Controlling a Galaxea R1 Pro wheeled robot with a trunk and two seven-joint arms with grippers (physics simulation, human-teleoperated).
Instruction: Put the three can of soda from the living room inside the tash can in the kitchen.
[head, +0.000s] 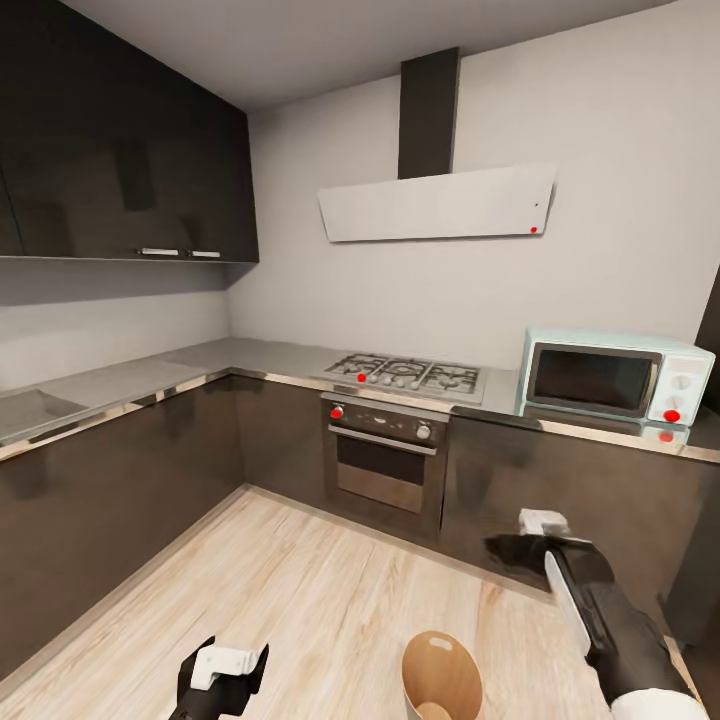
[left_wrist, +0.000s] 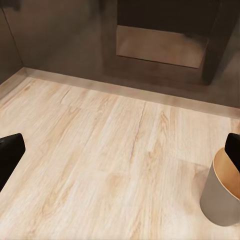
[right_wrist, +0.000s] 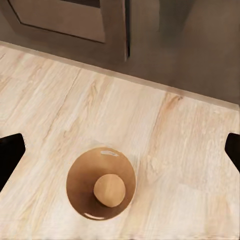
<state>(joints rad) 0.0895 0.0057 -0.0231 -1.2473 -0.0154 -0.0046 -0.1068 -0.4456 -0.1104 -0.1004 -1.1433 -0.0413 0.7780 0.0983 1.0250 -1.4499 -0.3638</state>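
Off-white tash can brown inside, pale wood-grain floor, dark glossy cabinets

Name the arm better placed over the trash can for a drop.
Right. Its wrist view looks almost straight down into the trash can, while the left pincer sees it off to one side. Both pincers look open and empty.

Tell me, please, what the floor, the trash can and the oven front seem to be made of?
Floor: pale wood planks, matte, with visible grain and board seams. Trash can: smooth off-white outside, brown inside; probably plastic, though the render leaves it open. Oven: brushed steel look, grey with a dark, glassy door.
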